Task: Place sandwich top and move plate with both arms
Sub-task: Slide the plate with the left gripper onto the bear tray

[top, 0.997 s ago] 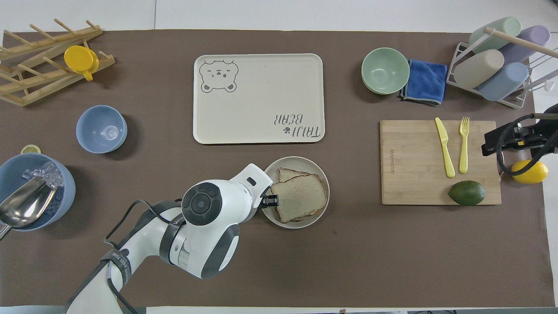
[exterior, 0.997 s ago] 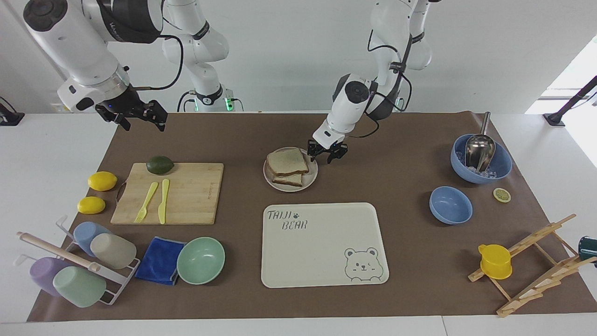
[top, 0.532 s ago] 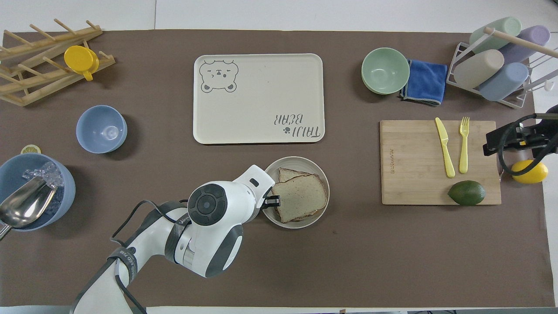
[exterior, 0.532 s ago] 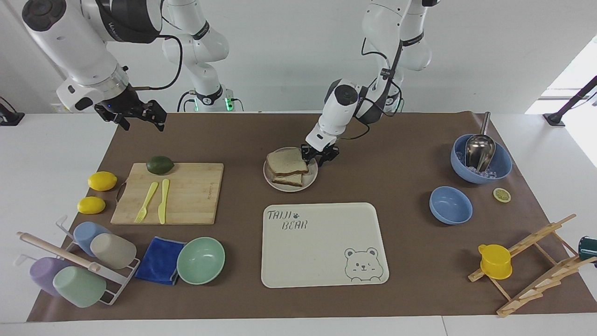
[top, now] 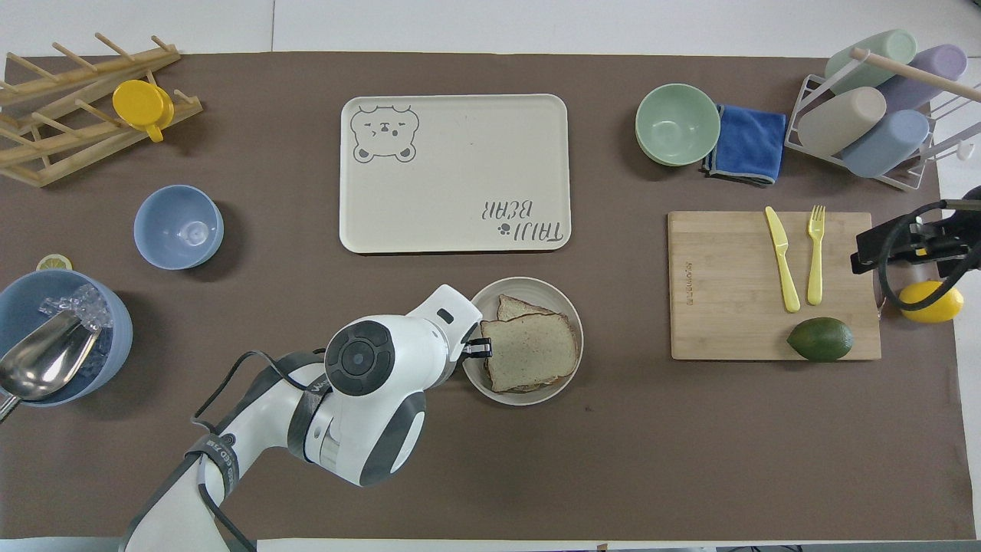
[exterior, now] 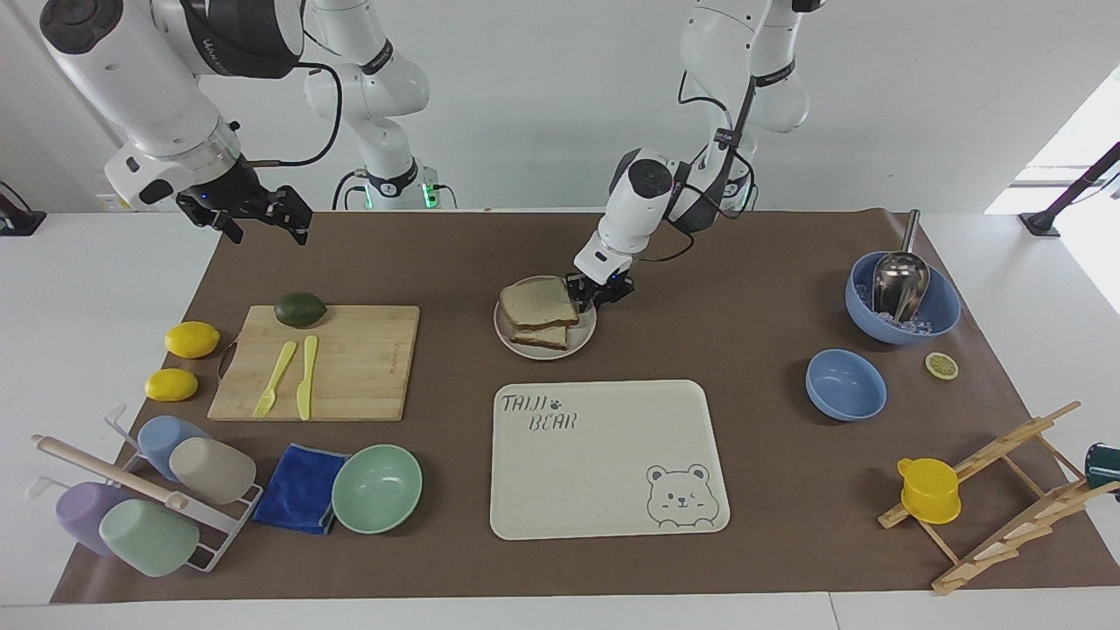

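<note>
left hand (exterior: 591, 296): sitting at the plate (exterior: 584, 336) rim, fingers pinched together on it
right hand (exterior: 259, 216): fingers apart, waiting over the surface edge
sandwich top (exterior: 537, 303): lying skewed on the lower slice
risk: one-sided pull tipping the plate, top slice sliding off

Cream bear tray (exterior: 604, 455), mint bowl (exterior: 377, 487) beside blue cloth (exterior: 300, 487), avocado (exterior: 300, 309) on cutting board (exterior: 350, 367).

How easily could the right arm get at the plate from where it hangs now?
Probably yes. The right gripper hangs open, high over the table's edge near the cutting board; the plate rim toward that end is bare, while the left gripper is shut at its opposite rim.
</note>
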